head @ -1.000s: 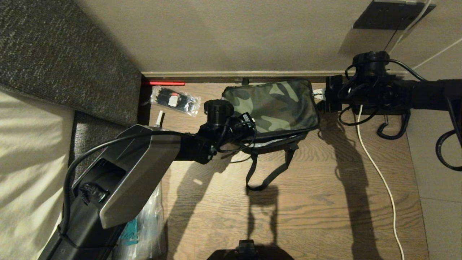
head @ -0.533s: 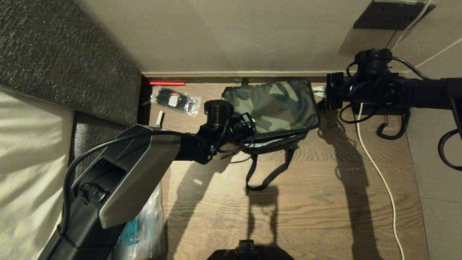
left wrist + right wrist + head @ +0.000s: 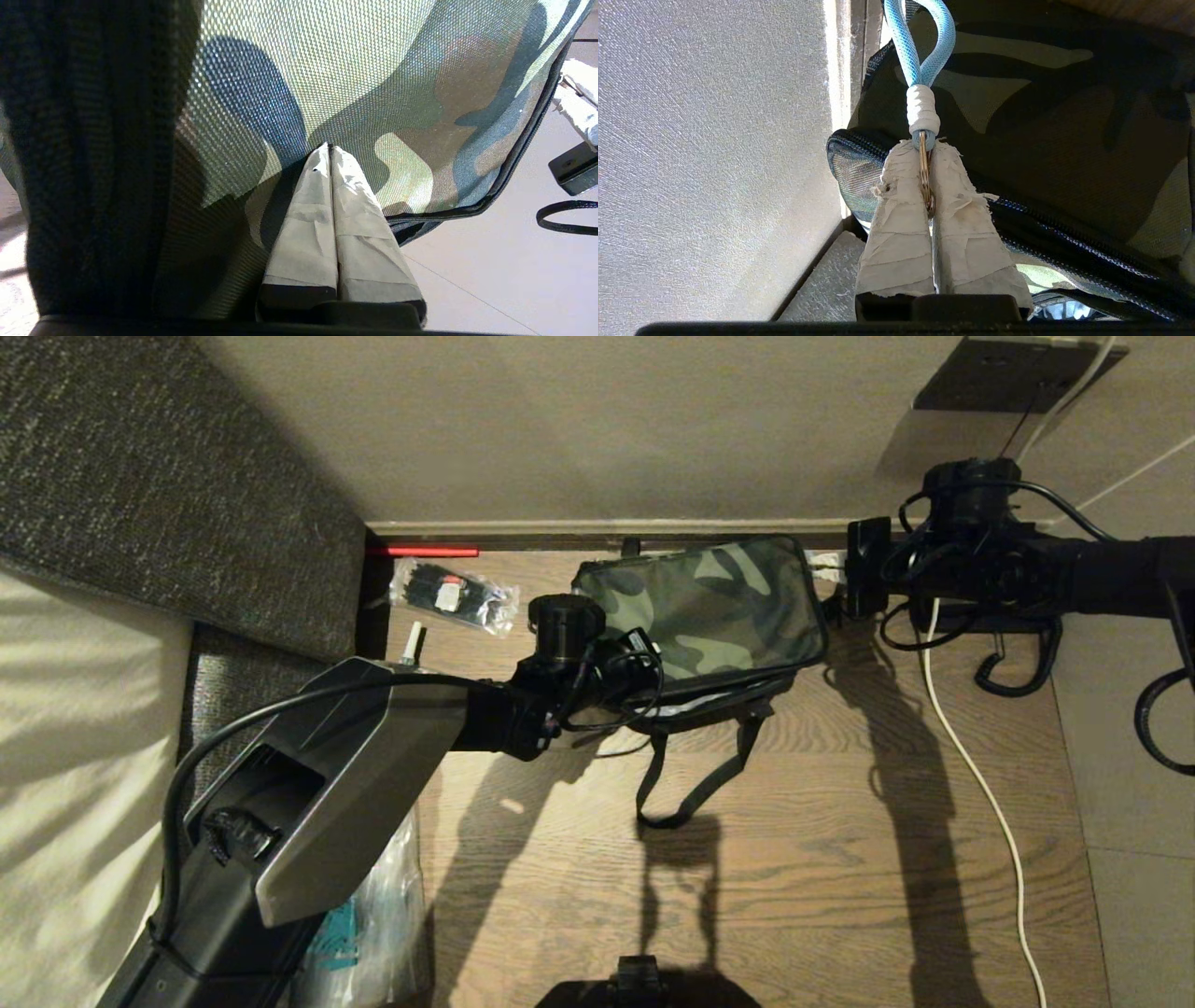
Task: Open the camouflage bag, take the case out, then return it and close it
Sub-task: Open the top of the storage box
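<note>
right hand (image 3: 927, 149) pinching zipper-pull ring at camouflage bag (image 3: 719, 607) corner — left hand (image 3: 331, 151) pressed on lid

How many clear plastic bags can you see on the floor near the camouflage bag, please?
2: one clear plastic bag with dark contents by the wall, left of the camouflage bag; another beneath the left arm. More may be hidden.

Camouflage bag (image 3: 714, 607) sits tight against the wall (image 3: 607, 429); no passage behind it. Left gripper (image 3: 331, 154) rests on its lid, blocking the left half. Right gripper (image 3: 926, 158) and white cable (image 3: 971, 765) crowd the right end. Bed (image 3: 112, 569) and clear plastic bag (image 3: 453, 593) bound the left. Floor (image 3: 794, 859) in front lies open past the strap (image 3: 695, 775).
</note>
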Available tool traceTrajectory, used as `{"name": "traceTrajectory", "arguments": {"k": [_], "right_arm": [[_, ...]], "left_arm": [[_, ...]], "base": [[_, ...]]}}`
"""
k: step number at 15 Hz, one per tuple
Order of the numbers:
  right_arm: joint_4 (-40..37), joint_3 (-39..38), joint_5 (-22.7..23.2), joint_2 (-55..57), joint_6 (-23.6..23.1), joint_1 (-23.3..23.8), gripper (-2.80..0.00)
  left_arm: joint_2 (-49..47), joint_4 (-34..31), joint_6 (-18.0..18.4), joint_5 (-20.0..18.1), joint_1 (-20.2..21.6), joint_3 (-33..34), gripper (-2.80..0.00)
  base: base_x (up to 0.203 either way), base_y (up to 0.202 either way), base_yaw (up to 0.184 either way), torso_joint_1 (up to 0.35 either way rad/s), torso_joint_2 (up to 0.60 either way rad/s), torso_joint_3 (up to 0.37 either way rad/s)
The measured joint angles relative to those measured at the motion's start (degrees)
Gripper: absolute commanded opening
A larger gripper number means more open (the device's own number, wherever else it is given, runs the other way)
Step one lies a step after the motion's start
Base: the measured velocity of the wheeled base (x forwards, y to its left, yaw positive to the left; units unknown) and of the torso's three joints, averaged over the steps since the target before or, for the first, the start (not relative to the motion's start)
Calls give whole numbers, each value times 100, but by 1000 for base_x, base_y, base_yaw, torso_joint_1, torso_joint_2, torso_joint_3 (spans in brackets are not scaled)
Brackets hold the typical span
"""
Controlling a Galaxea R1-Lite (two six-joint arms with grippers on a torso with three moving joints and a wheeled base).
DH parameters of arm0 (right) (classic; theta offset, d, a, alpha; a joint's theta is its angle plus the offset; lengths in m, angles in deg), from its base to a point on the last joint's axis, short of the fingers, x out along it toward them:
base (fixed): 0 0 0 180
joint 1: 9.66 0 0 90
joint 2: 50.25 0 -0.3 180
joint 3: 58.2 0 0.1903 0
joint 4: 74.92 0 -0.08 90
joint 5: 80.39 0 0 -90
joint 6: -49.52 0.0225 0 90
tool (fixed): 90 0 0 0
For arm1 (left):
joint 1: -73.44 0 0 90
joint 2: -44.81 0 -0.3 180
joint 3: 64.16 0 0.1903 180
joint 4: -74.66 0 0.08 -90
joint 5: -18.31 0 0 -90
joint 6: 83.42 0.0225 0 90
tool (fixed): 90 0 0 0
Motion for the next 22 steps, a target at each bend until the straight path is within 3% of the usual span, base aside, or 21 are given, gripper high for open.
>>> {"name": "traceTrajectory", "arguments": {"k": [15, 16, 18, 22], "right_arm": [[165, 0, 402, -48, -282, 127, -280], [97, 2, 474, -48, -387, 141, 0], [-198, 21, 573, -50, -775, 160, 0], [-469, -59, 634, -87, -881, 177, 0]], "left_arm": [[52, -9, -17, 5, -4, 9, -280], [60, -11, -17, 3, -6, 11, -280], [88, -13, -17, 2, -9, 65, -280], [181, -9, -17, 5, -11, 240, -280]], "base": [[0, 0, 0, 0, 0, 0], [0, 0, 0, 0, 0, 0], [0, 0, 0, 0, 0, 0], [0, 0, 0, 0, 0, 0]]}}
